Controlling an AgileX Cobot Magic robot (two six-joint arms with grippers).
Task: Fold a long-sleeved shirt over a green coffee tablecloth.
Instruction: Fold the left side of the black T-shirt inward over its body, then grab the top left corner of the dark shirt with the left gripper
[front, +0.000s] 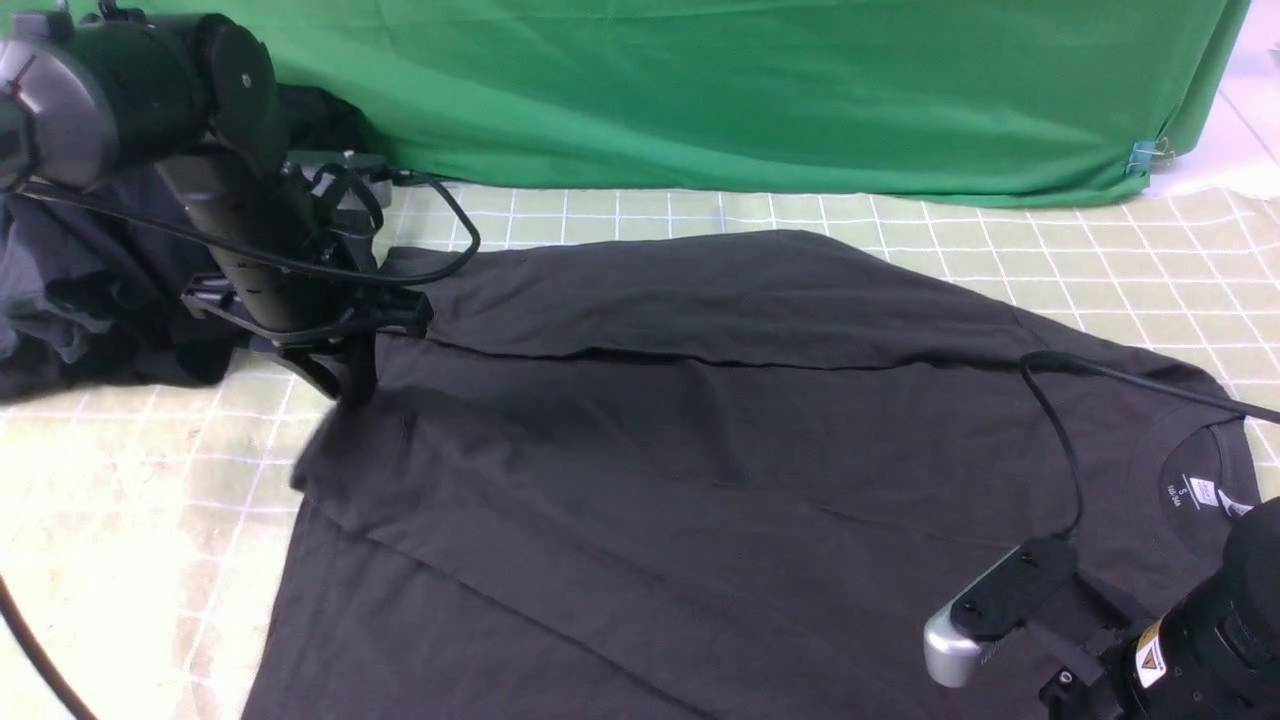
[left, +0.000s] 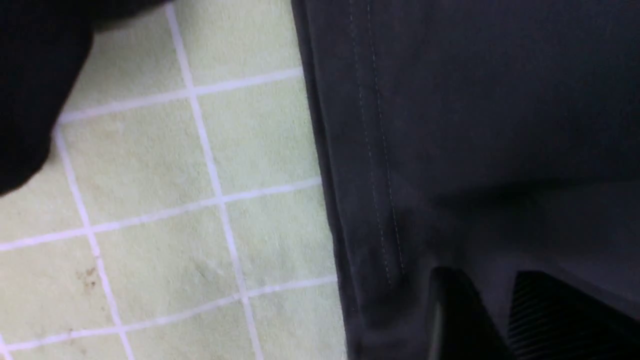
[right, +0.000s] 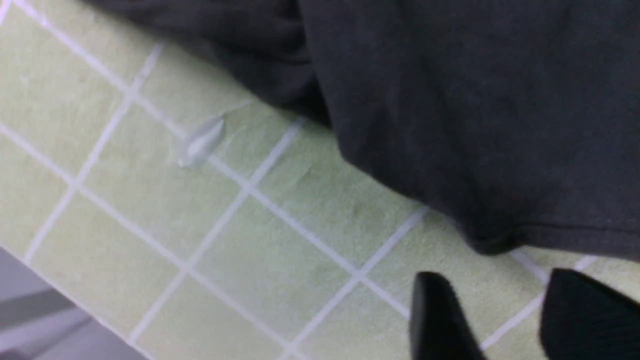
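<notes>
The long-sleeved shirt (front: 700, 450) lies flat and dark charcoal on the green coffee tablecloth (front: 150, 480), with a fold line across its upper part and its white neck label (front: 1205, 492) at the right. My left gripper (front: 350, 385) sits at the shirt's far left edge. In the left wrist view it (left: 492, 300) is open, with shirt fabric (left: 475, 125) under the gap, beside a stitched hem. My right gripper (right: 500, 310) is open over bare tablecloth (right: 225, 225), just short of the shirt's edge (right: 500, 150). In the front view only its wrist camera (front: 990, 610) and part of its housing show.
A plain vivid green cloth (front: 750, 100) hangs along the back. A heap of darker garments (front: 80, 300) lies at the far left behind my left arm. A black cable (front: 1070, 450) runs over the shirt near the collar. The table's edge (right: 30, 320) shows in the right wrist view.
</notes>
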